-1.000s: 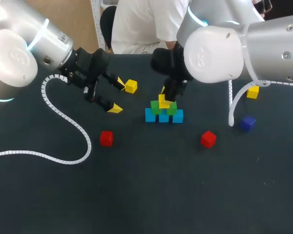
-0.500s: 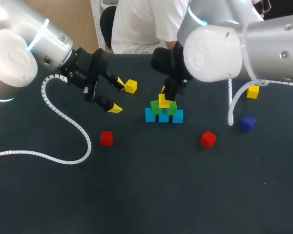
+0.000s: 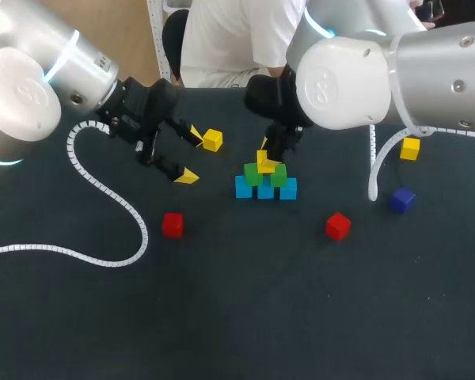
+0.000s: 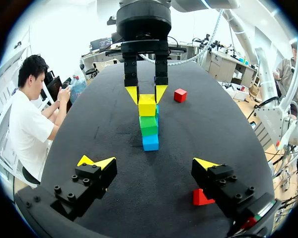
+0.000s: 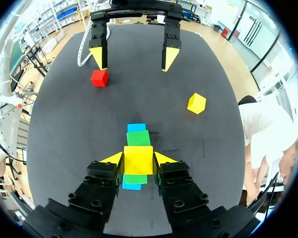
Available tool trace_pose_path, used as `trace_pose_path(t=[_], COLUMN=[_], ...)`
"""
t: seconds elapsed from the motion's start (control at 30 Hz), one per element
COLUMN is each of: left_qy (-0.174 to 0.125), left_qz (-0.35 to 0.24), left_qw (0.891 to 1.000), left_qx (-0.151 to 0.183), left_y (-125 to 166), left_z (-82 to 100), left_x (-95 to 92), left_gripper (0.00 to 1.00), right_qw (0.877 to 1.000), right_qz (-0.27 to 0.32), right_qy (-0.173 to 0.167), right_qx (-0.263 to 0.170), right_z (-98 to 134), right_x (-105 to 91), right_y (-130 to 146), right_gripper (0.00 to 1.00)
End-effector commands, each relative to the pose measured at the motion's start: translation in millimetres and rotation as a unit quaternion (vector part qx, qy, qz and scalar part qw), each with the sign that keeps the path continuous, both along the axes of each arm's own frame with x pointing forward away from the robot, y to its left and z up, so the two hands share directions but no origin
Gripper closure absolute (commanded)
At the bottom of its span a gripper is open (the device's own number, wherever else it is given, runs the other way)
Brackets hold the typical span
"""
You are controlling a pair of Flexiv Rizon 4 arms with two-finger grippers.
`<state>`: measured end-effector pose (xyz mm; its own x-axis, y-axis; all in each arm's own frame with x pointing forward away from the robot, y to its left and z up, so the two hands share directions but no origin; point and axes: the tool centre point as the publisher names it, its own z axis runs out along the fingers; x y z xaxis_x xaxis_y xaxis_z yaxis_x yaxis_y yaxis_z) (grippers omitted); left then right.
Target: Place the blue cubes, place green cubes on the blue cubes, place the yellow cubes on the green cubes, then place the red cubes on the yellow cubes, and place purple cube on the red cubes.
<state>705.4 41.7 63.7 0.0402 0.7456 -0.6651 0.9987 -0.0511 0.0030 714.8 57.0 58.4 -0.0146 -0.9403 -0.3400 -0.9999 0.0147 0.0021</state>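
A yellow cube (image 5: 138,157) is clamped between the fingers of the right gripper (image 5: 138,164), whose yellow tips are pressed against two of its sides. It is held at the top of the stack, over the two green cubes (image 3: 253,174), though whether it is resting on them cannot be told. Three blue cubes (image 3: 288,188) are lined up on the bench (image 3: 237,317) beneath the green ones. In the head view the right gripper is largely hidden by its own arm. In the left wrist view the stack is seen end-on, so little more than one cube of each colour is shown. The left gripper (image 3: 190,156) is held released, jaws wide apart with nothing between them, well apart from the stack and near a loose yellow cube (image 3: 213,140). One red cube (image 4: 201,197) is partly covered by a finger of the left gripper in its wrist view; the other red cube (image 3: 338,226) lies apart from the stack. A second loose yellow cube (image 3: 410,148) and the purple cube (image 3: 402,199) lie near the right arm's cable (image 3: 374,170).
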Motion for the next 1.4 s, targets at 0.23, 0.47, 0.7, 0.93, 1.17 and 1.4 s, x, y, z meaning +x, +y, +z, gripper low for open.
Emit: trace_pose_path(t=[0.23, 0.47, 0.7, 0.93, 1.17, 1.4], left_qy=[0.001, 0.001, 0.001, 0.001, 0.001, 0.001], left_qz=[-0.001, -0.001, -0.001, -0.001, -0.001, -0.001], left_qw=[1.0, 1.0, 1.0, 1.0, 1.0, 1.0], left_qx=[0.001, 0.001, 0.001, 0.001, 0.001, 0.001], left_y=[0.0, 0.0, 0.0, 0.0, 0.0, 0.0], left_z=[0.0, 0.0, 0.0, 0.0, 0.0, 0.0], left_x=[1.3, 1.3, 1.3, 1.3, 1.3, 1.3], left_gripper=[0.0, 0.0, 0.0, 0.0, 0.0, 0.0], right_qw=[1.0, 1.0, 1.0, 1.0, 1.0, 1.0], right_qz=[0.004, 0.003, 0.002, 0.0, -0.001, -0.003], right_qy=[0.0, 0.004, 0.004, 0.005, 0.006, 0.006], right_qx=[0.0, -0.001, -0.002, -0.001, 0.0, 0.001], right_z=[-0.1, -2.7, -3.1, -3.7, -4.9, -4.7], right_x=[1.8, 2.0, 2.9, 2.4, 1.3, 0.6], right_y=[2.9, 2.6, 1.4, 1.1, 0.7, 0.4], right_gripper=[1.0, 1.0, 1.0, 1.0, 1.0, 0.1])
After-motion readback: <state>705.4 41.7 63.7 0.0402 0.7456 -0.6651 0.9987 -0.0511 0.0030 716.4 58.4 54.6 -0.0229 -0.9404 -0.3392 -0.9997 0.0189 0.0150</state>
